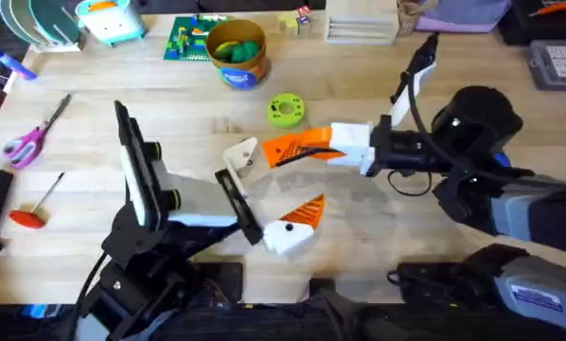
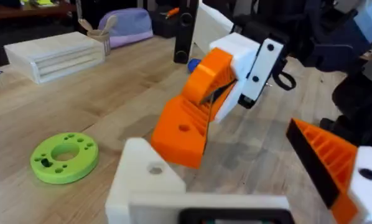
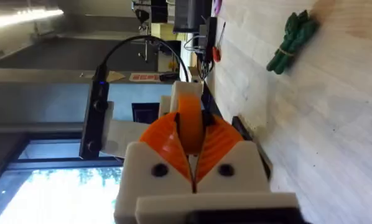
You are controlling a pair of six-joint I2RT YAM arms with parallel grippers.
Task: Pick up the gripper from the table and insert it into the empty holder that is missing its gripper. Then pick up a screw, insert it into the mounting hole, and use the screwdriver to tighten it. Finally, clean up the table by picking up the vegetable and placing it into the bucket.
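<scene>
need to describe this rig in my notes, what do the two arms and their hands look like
Both arms are black with jointed segments. The left arm has yellow-green rings at its joints. The right arm has a looping black cable and a grey, labelled segment. Each hand has white blocks, the right carrying two orange ribbed wedge fingers and the left only one; the right hand shows dark screw holes in its white mounts.

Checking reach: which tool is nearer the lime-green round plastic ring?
Right. The right tool lies just bases-side of the lime-green round ring; the left tool sits farther back, leftward.
</scene>
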